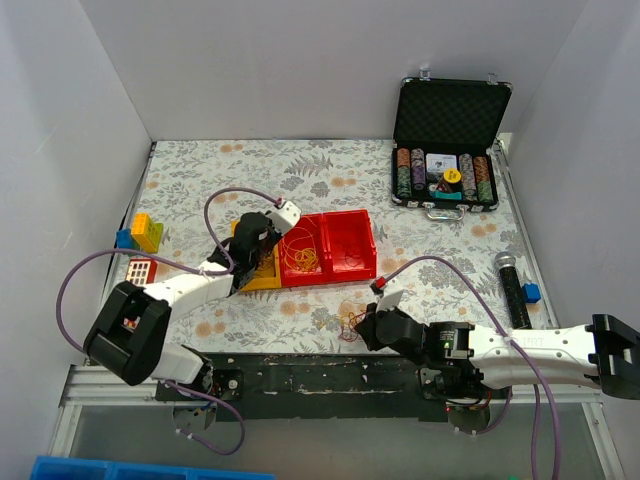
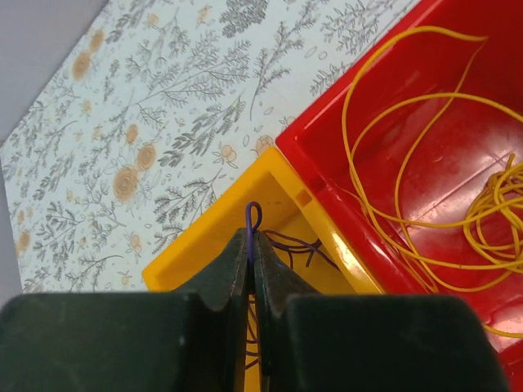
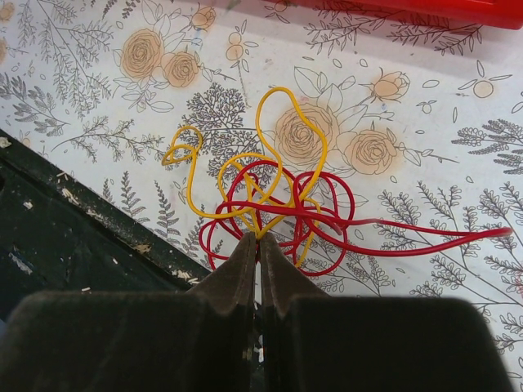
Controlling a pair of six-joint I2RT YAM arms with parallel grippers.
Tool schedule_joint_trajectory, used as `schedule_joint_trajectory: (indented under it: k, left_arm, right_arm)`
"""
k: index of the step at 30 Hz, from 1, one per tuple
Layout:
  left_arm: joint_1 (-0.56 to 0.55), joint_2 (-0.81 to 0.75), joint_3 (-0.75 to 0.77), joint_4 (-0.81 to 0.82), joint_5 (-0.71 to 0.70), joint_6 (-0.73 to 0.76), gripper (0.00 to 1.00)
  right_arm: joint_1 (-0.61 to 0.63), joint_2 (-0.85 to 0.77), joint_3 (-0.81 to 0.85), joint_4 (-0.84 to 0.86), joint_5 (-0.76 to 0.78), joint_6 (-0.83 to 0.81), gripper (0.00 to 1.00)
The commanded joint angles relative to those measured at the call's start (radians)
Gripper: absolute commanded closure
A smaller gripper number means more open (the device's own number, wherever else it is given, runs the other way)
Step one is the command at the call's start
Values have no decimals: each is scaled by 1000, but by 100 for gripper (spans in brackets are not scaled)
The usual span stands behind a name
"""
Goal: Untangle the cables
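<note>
Grey-and-orange floral tablecloth [image 3: 98, 73], red and yellow cables [image 3: 298, 214], purple cable [image 2: 253, 216], yellow bin [image 2: 208, 237], red bin [image 2: 327, 139]

Left arm [image 1: 188, 289] was folded at the elbow, forearm reaching forward and inward, wrist tipped down. Left gripper [image 2: 253, 238] was fully closed, fingers [image 2: 225, 273] flat together, pinching a thin purple cable [image 2: 248, 222] whose loop poked out just past the fingertips. Right arm [image 1: 520, 345] was folded too, forearm lying low and almost level, pointing leftward. Right gripper [image 3: 256, 239] was closed with a hairline slit between the pads, nipping strands of the red and yellow cables [image 3: 286, 211] right at the fingertips.
</note>
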Motion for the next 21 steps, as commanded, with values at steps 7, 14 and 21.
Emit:
schedule_joint_trajectory:
  k: [7,14,21]
  left_arm:
    - [10,-36,170,-293,107,-72,48]
    - [10,-158,314,-522,192,-76,17]
    - [7,-297,350,-698,498,-61,7]
  right_arm:
    - [5,-8,18,-4,34,-4,92]
    - [4,-9,12,13,31,-11,92]
    - [4,-11,16,15,25,-17,92]
